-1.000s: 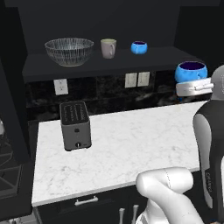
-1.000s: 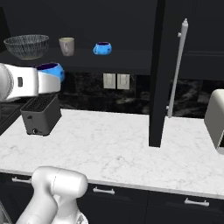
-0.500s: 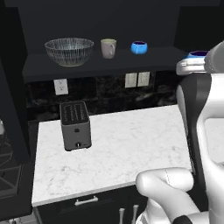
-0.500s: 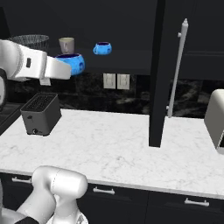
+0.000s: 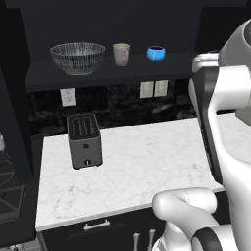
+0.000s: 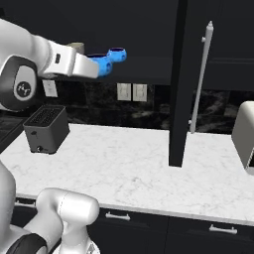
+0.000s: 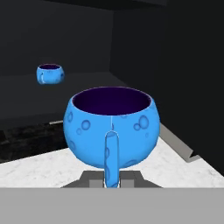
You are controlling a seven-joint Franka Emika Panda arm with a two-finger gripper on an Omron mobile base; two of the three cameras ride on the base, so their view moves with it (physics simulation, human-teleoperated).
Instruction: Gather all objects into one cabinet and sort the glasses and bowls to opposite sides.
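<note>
A: A blue bowl [image 7: 111, 126] is being carried toward the cabinet shelf [image 5: 112, 74], its handle pinched in the narrowly closed pincer [image 7: 111, 173].

B: It should be kept level and eased in low, then set down at three o'clock of the second blue bowl [image 5: 156, 53], near the shelf's right end.

A: The beige cup [image 5: 121, 53] and the clear glass bowl [image 5: 77, 57] are being left at nine o'clock.

B: The cabinet door [image 6: 178, 84] is being watched; its edge stands close. The toaster [image 5: 85, 140] is sitting on the countertop [image 5: 142, 166] below, well clear.
</note>
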